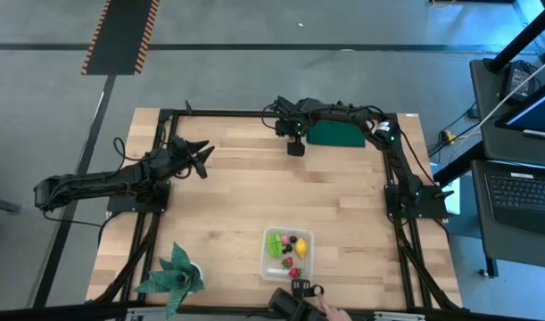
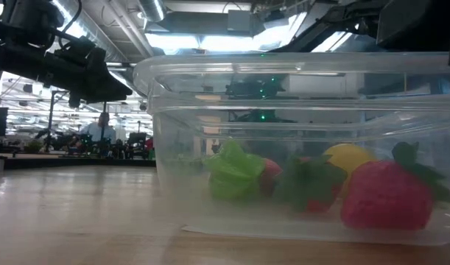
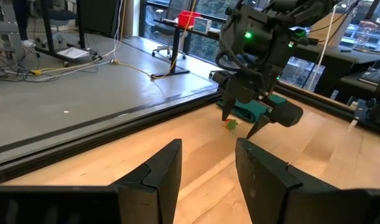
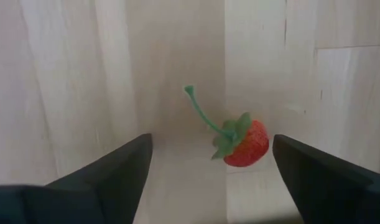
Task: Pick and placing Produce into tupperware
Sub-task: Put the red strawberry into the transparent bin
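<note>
Start at the left of the worktop. Your left pincer hangs idle above the bare wood near the far-left corner. In its own wrist view the fingers show a narrow gap with nothing between them.

Moving right, the tupperware sits near the front edge, about mid-width. Several pieces of produce already lie in it: a light green piece, a yellow one and red berries.

Further right and at the far edge, your right pincer points down just beside the dark green pad. Its fingers stand wide apart around a small red strawberry with a long green stem, which lies on the wood between them, nearer one finger than the other.

I judge the step in hand to be grasping that strawberry. Centre the pincer over the red body, not the thin stem, which would probably slip. Lower until the fingertips bracket the berry close to the wood, then close gently; it is small and rounded and may roll or squirt out.

From above, the strawberry is hidden beneath the right pincer. The fingertips sit only a few centimetres above the wood. The low view is filled by the tupperware wall, so the pick site is out of sight there. At the front edge, a dark object and what may be a hand are cut off.
</note>
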Robot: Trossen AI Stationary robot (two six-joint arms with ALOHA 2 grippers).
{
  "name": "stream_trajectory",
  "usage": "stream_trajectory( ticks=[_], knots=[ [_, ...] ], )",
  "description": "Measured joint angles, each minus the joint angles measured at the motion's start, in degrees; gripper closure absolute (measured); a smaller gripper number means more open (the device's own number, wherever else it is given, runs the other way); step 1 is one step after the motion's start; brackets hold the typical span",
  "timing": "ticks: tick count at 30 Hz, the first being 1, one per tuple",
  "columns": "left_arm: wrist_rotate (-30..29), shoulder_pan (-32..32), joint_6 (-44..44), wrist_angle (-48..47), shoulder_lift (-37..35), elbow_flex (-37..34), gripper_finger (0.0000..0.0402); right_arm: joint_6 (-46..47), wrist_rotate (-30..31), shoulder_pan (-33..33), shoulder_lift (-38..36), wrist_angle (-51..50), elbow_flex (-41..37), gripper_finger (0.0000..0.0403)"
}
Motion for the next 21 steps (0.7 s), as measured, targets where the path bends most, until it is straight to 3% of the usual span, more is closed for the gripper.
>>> stream_trajectory(
  ticks=[21],
  knots=[
    [0.0,0.0,0.1,0.0,0.0,0.0,0.0262,0.0,0.2,-0.2,0.1,0.3,0.0,0.0197]
  ],
)
